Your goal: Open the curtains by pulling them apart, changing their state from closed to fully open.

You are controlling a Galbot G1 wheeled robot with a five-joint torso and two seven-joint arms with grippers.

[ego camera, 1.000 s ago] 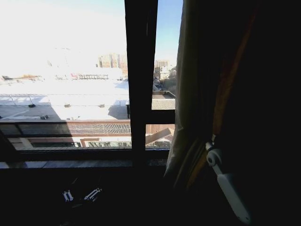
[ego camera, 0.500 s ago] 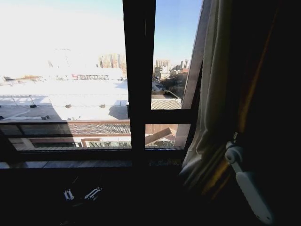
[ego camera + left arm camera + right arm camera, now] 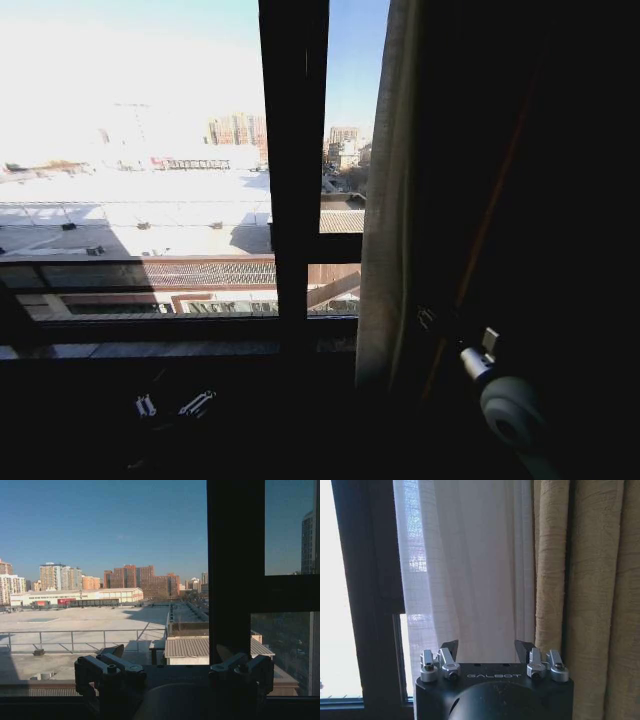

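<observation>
Slippage threatened: the right gripper (image 3: 486, 651), fingers spread and empty, faced the sheer curtain (image 3: 470, 570) at frame centre ungripped, while the left gripper (image 3: 172, 667) also gaped.

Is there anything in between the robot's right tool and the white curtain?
Nothing visible. The right tool is open and faces the white curtain directly, with only open space between. The tan curtain hangs beside it, not in front.

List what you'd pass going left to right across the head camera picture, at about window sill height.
Left gripper low in the shadow → dark window post → pale curtain gathered beside it → right arm's white wrist near the right edge.
</observation>
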